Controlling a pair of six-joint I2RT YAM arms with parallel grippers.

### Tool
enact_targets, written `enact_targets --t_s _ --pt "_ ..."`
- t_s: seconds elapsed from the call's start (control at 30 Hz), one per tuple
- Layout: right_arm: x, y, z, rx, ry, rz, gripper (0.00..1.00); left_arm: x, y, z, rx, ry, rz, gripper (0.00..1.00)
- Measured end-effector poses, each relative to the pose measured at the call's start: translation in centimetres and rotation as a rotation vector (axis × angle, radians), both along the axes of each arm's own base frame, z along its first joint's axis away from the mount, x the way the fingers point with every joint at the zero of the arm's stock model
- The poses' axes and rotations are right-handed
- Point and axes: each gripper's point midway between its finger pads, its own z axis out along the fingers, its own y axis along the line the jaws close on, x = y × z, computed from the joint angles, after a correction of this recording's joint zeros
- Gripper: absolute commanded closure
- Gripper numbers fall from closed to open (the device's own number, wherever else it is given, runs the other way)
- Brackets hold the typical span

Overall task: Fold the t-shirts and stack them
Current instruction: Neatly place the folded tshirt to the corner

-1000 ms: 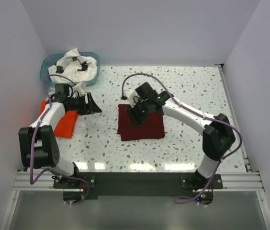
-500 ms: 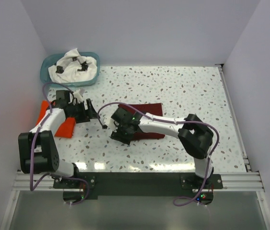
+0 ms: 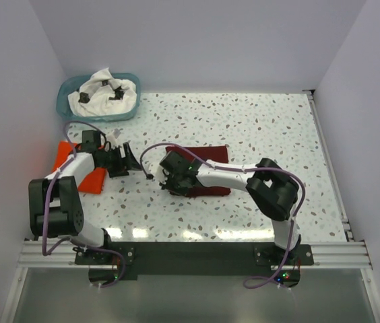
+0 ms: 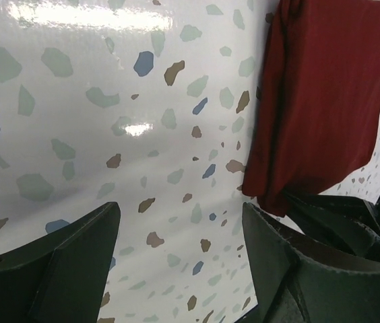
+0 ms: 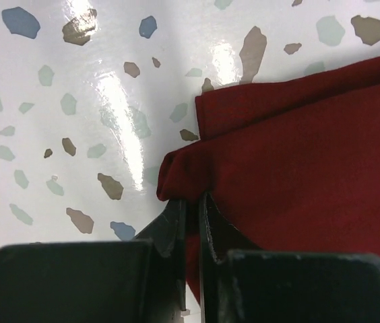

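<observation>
- We see the right jaws clenched on the left edge of the maroon t-shirt (image 3: 207, 153), mid-table (image 3: 271, 128).
- Left jaws released, just right of the orange-red t-shirt (image 3: 89, 178).
- White t-shirt (image 3: 99, 87) in the far-left teal basket (image 3: 62, 102); print unreadable.

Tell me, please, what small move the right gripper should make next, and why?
Probably raise the right gripper a little, to lift the pinched edge off the table. It is shut on a fold at the edge of the maroon shirt, the rest lies flat, and the left gripper is open and holds nothing.
</observation>
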Motion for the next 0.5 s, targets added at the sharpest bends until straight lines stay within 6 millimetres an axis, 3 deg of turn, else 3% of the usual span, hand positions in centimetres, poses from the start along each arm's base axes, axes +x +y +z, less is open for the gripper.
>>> enact_targets --t_s 0.23,0.5 --pt "1.4 -0.8 0.7 0.076 0.065 -0.020 1.00 -0.2 -1.6 -0.6 -0.107 0.005 0.003 0.09" --pt "2.1 -0.8 3.2 0.160 0.081 -0.017 1.00 0.5 -5.4 -1.3 -0.265 0.020 0.024 0.01"
